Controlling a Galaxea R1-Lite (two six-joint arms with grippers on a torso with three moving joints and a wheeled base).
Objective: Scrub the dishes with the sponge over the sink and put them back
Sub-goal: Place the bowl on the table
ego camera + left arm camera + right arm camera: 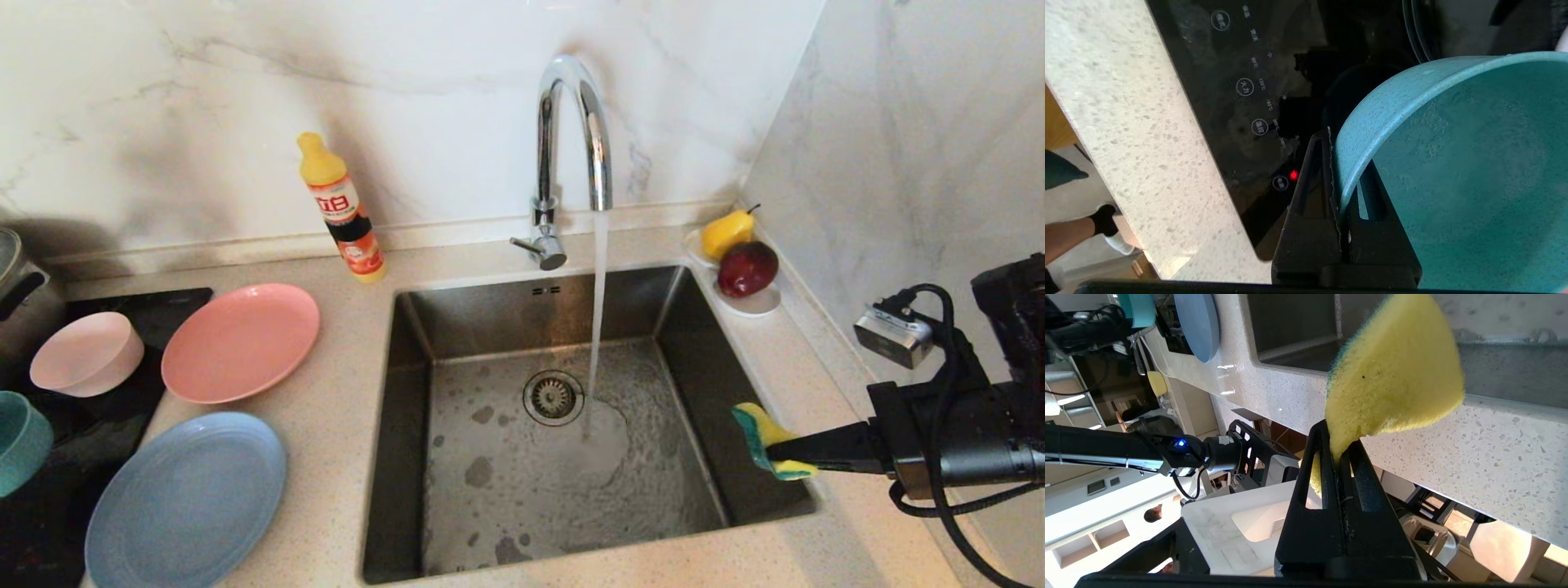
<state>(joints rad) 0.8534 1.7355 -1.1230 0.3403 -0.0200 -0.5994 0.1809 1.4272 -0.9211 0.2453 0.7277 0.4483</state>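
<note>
My left gripper [1341, 163] is shut on the rim of the teal bowl [1453, 163], which hangs tilted over the black cooktop [1241, 102]. In the head view only that bowl [18, 441] shows, at the far left edge. The salmon-pink plate [239, 343], pale pink bowl [86, 353] and light blue plate [188, 502] lie left of the sink [490, 314]. At the sink's right front corner my right gripper [784, 451] is shut on the yellow sponge [758, 426], whose green layer faces the basin. The sponge [1396, 371] sticks out past the fingertips of the right gripper [1337, 445].
Water runs from the chrome tap [571, 122] onto the sink floor beside the drain [553, 397]. A detergent bottle [343, 208] stands behind the plates. A steel pot [20, 286] is at the far left. A white saucer [755, 304] with a pear and red fruit sits right of the sink.
</note>
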